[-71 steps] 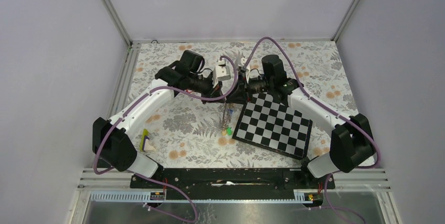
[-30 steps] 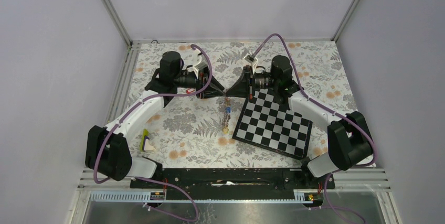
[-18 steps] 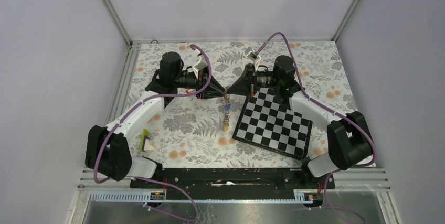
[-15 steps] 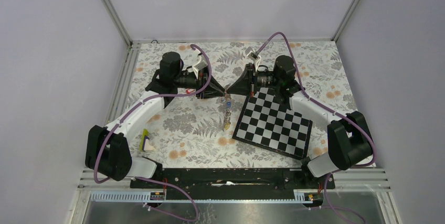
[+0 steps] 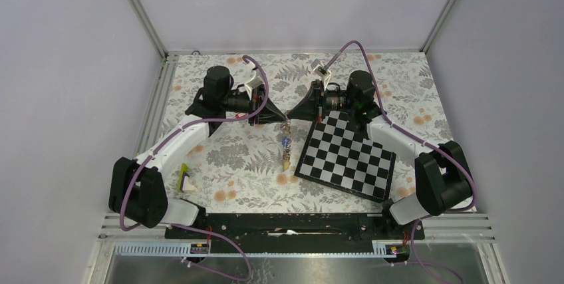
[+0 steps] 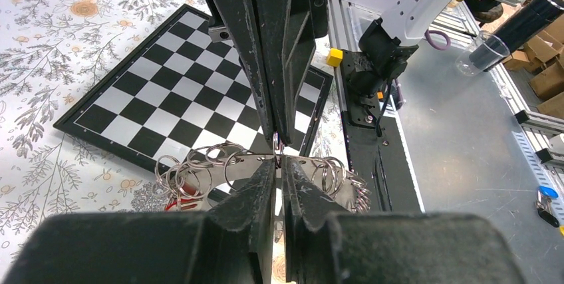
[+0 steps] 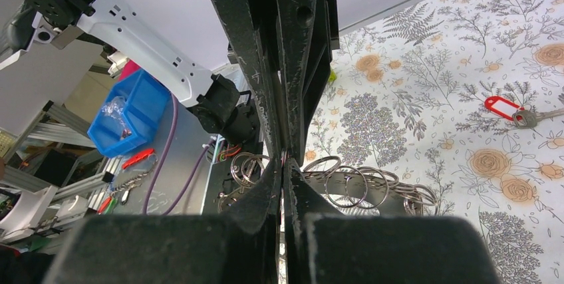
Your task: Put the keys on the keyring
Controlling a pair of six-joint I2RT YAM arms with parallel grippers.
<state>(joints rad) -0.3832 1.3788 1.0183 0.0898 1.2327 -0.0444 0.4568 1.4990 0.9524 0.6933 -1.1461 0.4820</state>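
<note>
Both grippers meet tip to tip above the flowered cloth. The keyring (image 5: 286, 125) is a grey metal band hung with several small split rings; it shows in the left wrist view (image 6: 234, 165) and the right wrist view (image 7: 362, 181). My right gripper (image 7: 284, 163) (image 5: 290, 120) is shut on its edge. My left gripper (image 6: 279, 161) (image 5: 282, 121) pinches the same spot from the other side, with only a thin slit between its fingers. Keys (image 5: 285, 154) with coloured heads dangle below the ring. One red-tagged key (image 7: 503, 106) lies on the cloth.
A chessboard (image 5: 346, 157) lies tilted on the cloth to the right of the hanging keys, under the right arm. A yellow-green and white object (image 5: 184, 177) sits near the left arm's base. Metal frame rails border the table.
The left jaws have narrowed onto the keyring over the last second. Both arms stay nearly in place, and the hanging keys have swung slightly.
</note>
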